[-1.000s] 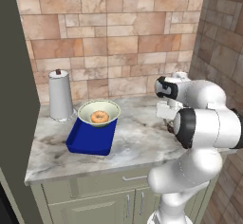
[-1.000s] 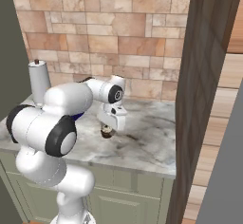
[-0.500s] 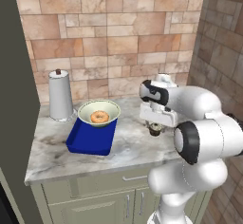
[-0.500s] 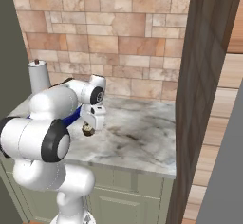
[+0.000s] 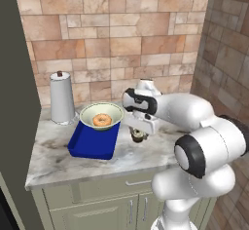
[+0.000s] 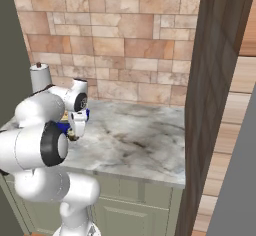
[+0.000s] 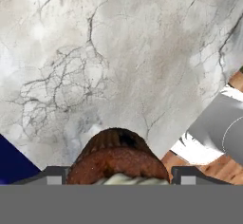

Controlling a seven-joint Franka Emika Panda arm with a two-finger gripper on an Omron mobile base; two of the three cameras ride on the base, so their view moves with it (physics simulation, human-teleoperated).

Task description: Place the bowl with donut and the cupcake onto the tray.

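1. Since half a second ago, my gripper (image 5: 138, 134) has swung further left across the marble counter (image 5: 53, 158), clamped on the cupcake (image 5: 138, 136).
2. I now hold the cupcake above the counter, just beside the right edge of the blue tray (image 5: 92, 145).
3. Unchanged, the bowl (image 5: 101, 115) sits on the tray's far end with the donut (image 5: 101, 121) inside, beside the paper towel roll (image 5: 62, 98).
4. From my hand camera, the cupcake (image 7: 116, 159) sits between my fingertips (image 7: 51, 175), the tray corner (image 7: 14, 166) at lower left.
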